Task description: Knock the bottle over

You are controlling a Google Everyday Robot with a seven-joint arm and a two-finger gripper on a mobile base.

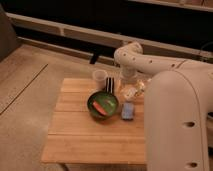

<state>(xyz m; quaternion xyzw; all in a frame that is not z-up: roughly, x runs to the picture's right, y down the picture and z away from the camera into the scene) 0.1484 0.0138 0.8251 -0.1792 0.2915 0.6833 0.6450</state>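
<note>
One robot arm (175,100) occupies the right side of the view. Its large white forearm fills the lower right, and the elbow bends over the far right edge of the table, which puts the gripper (131,80) well above the far right corner. This placement suits a sideways push, judged from the task. Whether the gripper is apart or together cannot be told.

One wooden table (85,135) stands on a speckled floor. All items are grouped on its far half; the near half carries none of them.

One green bowl (103,105) sits near the table centre and holds an orange item, too small to identify.

One blue object (128,111) lies flat just right of the bowl.

One pale cup (99,79) stands upright behind the bowl, with the green bowl's dark handle just beside it on its right.

No bottle can be made out. Whether it stands upright or already tilts cannot be told, nor whether the gripper touches it.
</note>
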